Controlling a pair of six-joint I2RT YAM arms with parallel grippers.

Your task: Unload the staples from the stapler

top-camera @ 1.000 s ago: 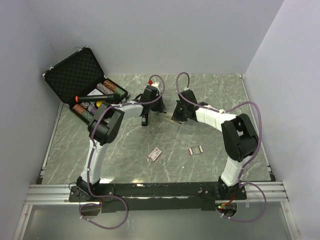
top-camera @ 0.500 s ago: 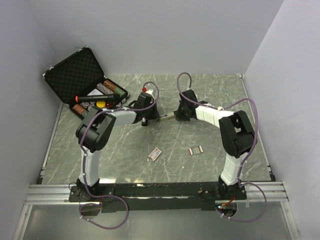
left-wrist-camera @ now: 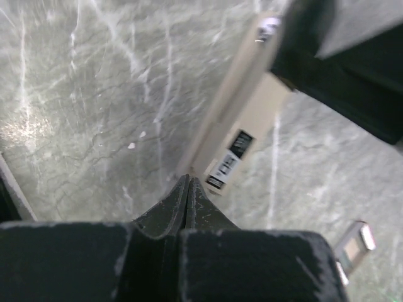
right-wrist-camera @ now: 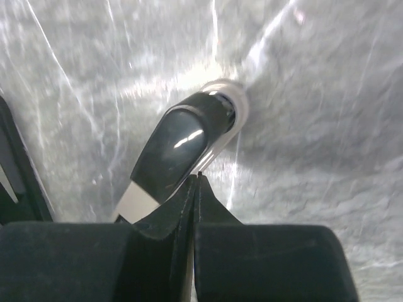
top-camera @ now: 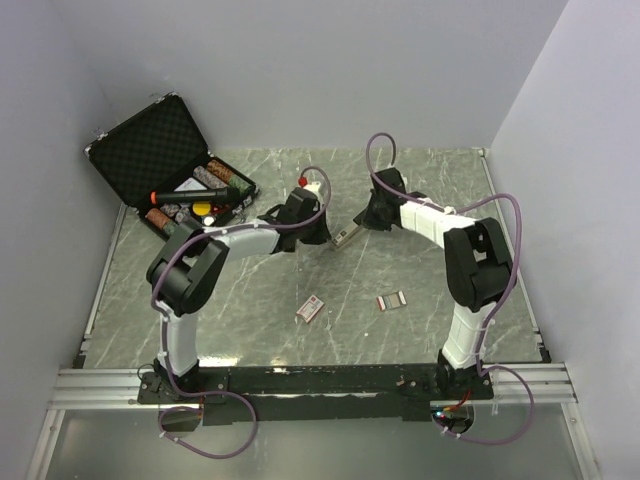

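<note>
Lying just ahead of both tips, stapler (left-wrist-camera: 236, 126), left jaws pressed together, right jaws pressed together

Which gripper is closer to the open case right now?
Left. The left gripper is just right of the case, at the stapler; the right gripper lies beyond the stapler, farther right.

The stapler (top-camera: 346, 236) lies on the table (top-camera: 430, 270) at the far middle. The left gripper (top-camera: 322, 234) is just at its left end and the right gripper (top-camera: 366, 220) at its right, farther end. A case (top-camera: 150, 150) stands open in the far left corner, with several items in its lower half. Nearer the arms' bases, around the table's middle, lie two packets, well apart from the stapler. The left packet (top-camera: 310, 309) lies a little nearer than the right packet (top-camera: 391, 300).
</note>
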